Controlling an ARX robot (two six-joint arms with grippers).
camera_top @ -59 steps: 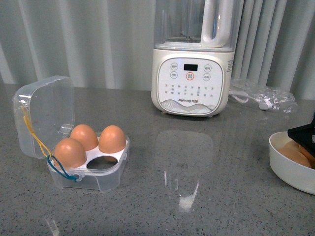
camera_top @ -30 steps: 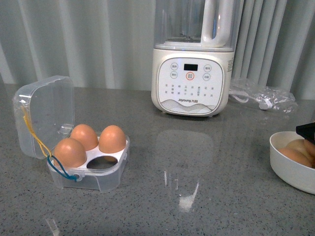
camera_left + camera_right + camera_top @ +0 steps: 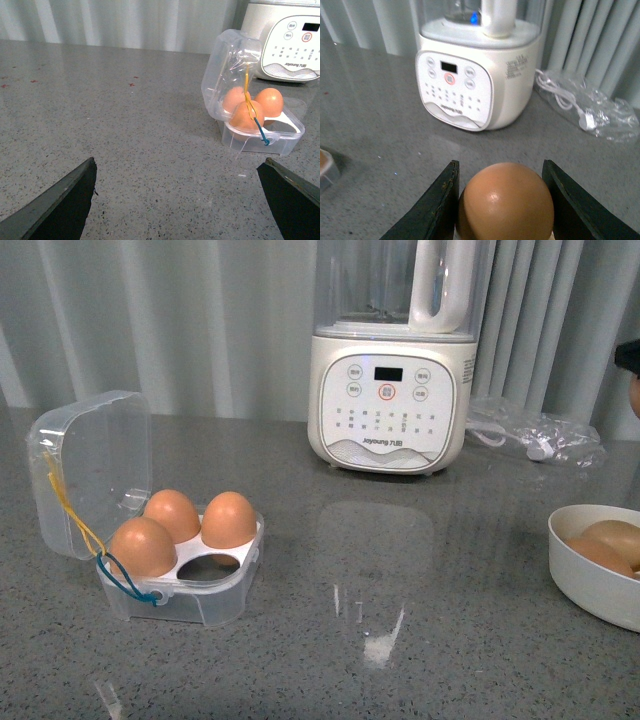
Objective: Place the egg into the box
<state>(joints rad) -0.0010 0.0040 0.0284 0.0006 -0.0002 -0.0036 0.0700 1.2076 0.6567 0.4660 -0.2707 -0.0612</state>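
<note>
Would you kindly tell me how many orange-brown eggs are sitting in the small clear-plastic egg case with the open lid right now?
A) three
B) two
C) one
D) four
A: three orange-brown eggs sit in the clear-plastic egg case, and one hole in its white tray is empty.

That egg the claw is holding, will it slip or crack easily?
The egg looks smooth and glossy, so it may slip between the dark fingers. Its shell probably cracks if squeezed hard. Rounded, it would likely roll on the flat countertop.
</note>
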